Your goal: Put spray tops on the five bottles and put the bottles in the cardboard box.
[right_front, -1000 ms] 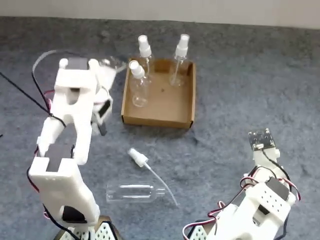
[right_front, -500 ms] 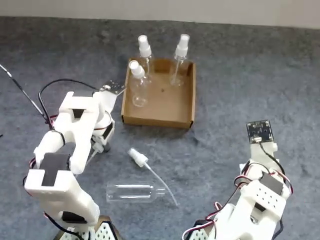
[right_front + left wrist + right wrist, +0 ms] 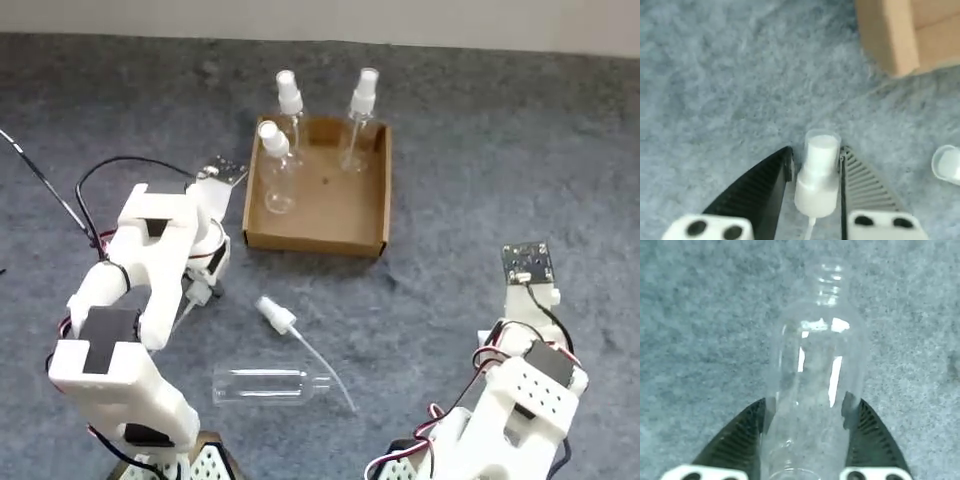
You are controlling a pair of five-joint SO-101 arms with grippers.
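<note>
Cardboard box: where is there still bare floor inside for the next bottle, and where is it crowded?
Free: the near right part of the cardboard box floor, bordered by its near and right walls. Crowded: the left side and the back, where three capped bottles stand.

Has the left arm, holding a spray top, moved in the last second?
Yes. In the high view the left arm has pulled back toward its base, a short way down from beside the cardboard box's near left corner.
</note>
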